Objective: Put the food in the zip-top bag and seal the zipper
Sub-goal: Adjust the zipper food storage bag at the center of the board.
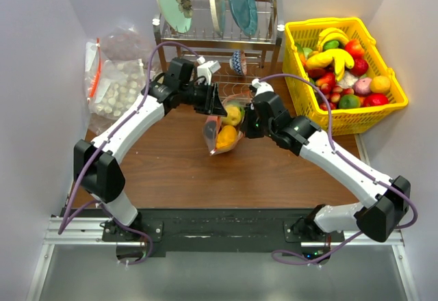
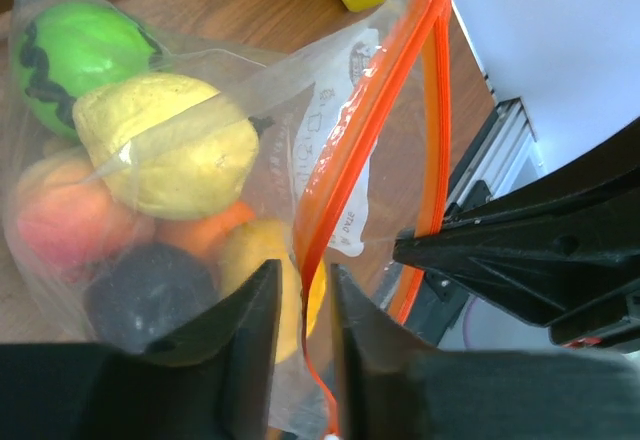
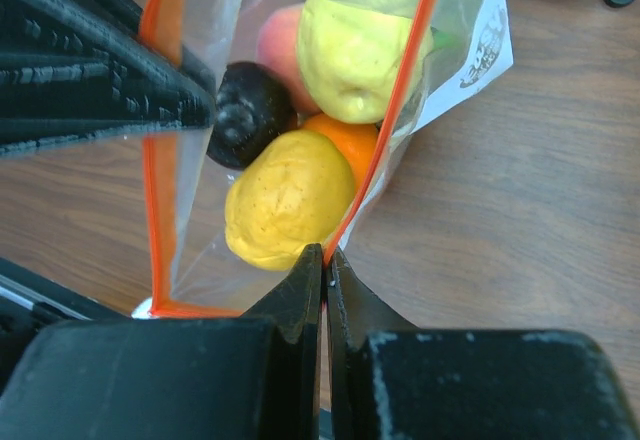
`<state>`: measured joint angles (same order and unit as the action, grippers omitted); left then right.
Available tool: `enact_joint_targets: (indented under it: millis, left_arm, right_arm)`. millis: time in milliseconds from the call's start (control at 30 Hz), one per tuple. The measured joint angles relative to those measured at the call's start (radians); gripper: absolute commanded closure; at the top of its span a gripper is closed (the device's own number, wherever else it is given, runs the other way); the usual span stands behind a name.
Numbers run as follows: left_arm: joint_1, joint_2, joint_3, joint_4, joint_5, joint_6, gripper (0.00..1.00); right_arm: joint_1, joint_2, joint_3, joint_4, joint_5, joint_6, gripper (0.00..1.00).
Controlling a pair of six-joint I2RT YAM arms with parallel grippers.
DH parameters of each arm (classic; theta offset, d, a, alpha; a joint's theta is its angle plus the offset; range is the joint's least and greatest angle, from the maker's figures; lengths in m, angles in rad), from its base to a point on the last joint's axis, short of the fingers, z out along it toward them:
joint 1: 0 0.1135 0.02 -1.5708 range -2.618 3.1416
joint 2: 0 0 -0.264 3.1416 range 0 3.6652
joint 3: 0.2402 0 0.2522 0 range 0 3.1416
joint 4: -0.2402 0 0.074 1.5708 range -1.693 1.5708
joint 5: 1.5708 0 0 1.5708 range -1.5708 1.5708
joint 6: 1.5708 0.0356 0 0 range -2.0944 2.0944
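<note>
Two grippers meet at the zip-top bag [image 1: 209,133] in the middle of the table [image 1: 171,171]. The right gripper [image 3: 324,256] is squeezed tight on the zipper [image 3: 392,125]; the orange-red strip runs straight into its closed tips. Just ahead of those tips, inside the bag, lies the food [image 1: 233,115]. A yellow fruit [image 3: 285,200] is closest, then an orange [image 3: 348,140]. A dark brown piece [image 3: 243,112] is off to the left, and a pale yellow peach-like one [image 3: 355,45] is farther out.

The left gripper [image 2: 304,278] has its fingers a little apart. One strip of the zipper hangs in the gap between them, and they are not pinching it. The bag's mouth stands open between the two grippers, with one strip by each. Past the left gripper's tips and off to their left, a green round fruit [image 2: 75,50] sits farthest away in the bag.
</note>
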<state>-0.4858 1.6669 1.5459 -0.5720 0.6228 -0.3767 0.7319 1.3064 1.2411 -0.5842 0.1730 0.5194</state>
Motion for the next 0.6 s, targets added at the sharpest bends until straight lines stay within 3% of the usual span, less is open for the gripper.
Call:
enact_joint_targets:
  millis: [33, 100, 367, 600]
  left_arm:
    - [0.0, -0.001, 0.0, 0.003, 0.001, 0.009, 0.14]
    - [0.0, -0.01, -0.005, 0.014, 0.002, 0.017, 0.0]
    - [0.0, -0.268, -0.146, 0.111, -0.053, 0.061, 0.0]
    - [0.0, -0.626, -0.452, 0.334, -0.109, 0.093, 0.02]
  right_arm:
    - [0.0, 0.0, 0.0, 0.005, 0.002, 0.005, 1.0]
    - [0.0, 0.0, 0.0, 0.01, 0.006, 0.013, 1.0]
    - [-0.004, 0.002, 0.0, 0.018, 0.018, 0.051, 1.0]
    - [-0.018, 0.037, 0.004, 0.024, 0.015, 0.072, 1.0]
